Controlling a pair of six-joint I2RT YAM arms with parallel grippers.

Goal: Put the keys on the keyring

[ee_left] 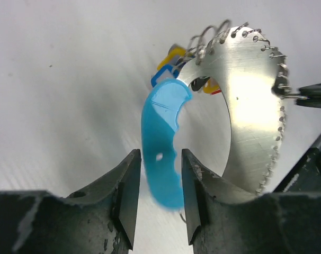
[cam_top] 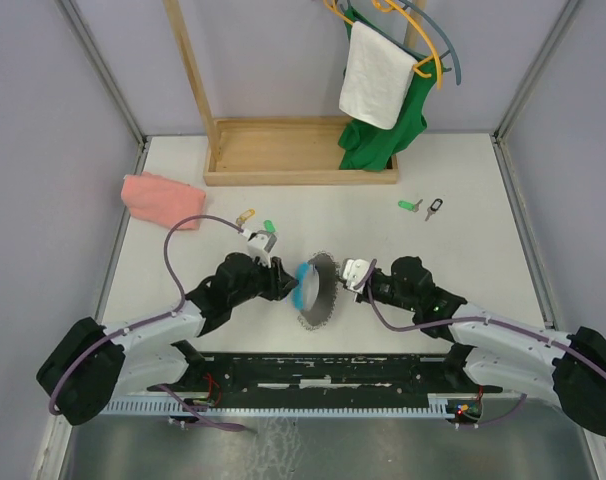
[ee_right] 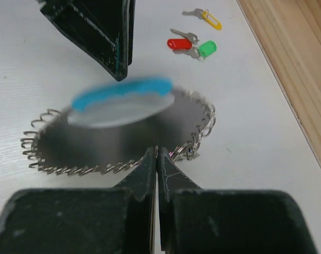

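The keyring (cam_top: 318, 295) sits in the middle of the top view, between the two hands and low over the white desk (cam_top: 463, 260). It is a flat silver metal ring (ee_left: 256, 121) edged with small wire loops. A light-blue plastic piece (ee_left: 160, 137) forms its side opposite the looped rim, and yellow and blue tags (ee_left: 171, 58) bunch at its far end.

The left hand (ee_left: 159, 156) has its jaws partly apart, one on each side of the blue piece. Only thin gaps show, and it cannot be told whether either finger touches the piece. The blue piece looks blurred in the right wrist view (ee_right: 121, 90).

The right hand (ee_right: 156, 153) is closed tight, its fingertips pinching the looped rim of the keyring on the side opposite the left hand.

Three loose keys lie on the desk in the upper part of the right wrist view, tagged red (ee_right: 179, 43), green (ee_right: 207, 48) and yellow (ee_right: 212, 20). Two more lie in the upper right of the top view, one with a green tag (cam_top: 410, 205).

A pink cloth (cam_top: 163, 198) lies at the left of the top view. A wooden rack (cam_top: 283, 150) stands at the back.
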